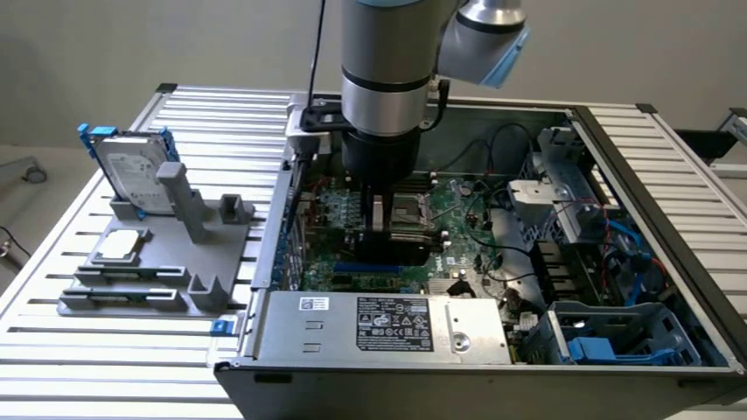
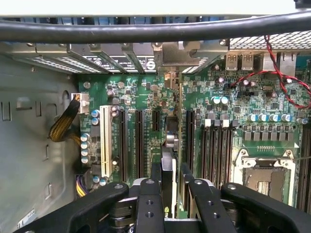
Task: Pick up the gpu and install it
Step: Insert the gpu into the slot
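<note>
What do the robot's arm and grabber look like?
The arm is a silver-grey cylinder with a black band and a light blue cap on a joint; a black cable runs beside it. The tool is black, studded with round screws.

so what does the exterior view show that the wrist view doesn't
Exterior view: the arm reaching down into the open case, the gray fixture beside it with a blue-framed hard drive standing upright, and the power supply at the case's front.
Wrist view: close up, the white slot, the black slots next to it and a red wire over the board.
Both: the gripper shut on the gpu, held edge-down low over the green motherboard.
</note>
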`<state>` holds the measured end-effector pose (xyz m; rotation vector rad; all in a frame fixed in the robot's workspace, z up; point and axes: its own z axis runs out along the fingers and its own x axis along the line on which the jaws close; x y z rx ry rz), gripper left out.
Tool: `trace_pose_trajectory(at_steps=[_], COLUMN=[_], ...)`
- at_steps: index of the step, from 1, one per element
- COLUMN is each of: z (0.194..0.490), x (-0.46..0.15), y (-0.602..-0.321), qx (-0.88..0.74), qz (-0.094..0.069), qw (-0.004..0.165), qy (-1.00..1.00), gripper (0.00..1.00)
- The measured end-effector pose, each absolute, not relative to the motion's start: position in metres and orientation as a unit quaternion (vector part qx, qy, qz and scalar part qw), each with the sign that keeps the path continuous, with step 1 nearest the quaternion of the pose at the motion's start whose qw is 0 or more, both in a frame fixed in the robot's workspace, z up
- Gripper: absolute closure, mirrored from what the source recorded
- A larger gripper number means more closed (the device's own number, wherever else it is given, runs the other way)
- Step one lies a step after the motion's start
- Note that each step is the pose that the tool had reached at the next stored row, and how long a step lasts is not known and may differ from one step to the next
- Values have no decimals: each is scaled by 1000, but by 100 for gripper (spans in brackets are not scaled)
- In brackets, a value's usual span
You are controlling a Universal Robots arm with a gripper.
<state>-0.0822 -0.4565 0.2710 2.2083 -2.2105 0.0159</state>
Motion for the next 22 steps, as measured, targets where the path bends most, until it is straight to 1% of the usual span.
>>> trace_pose_trajectory(at_steps=[22], z=[262], x=[-87], y=[-457], qx=[716], qz=[3], qw=[7], qy=[-698], gripper=[74])
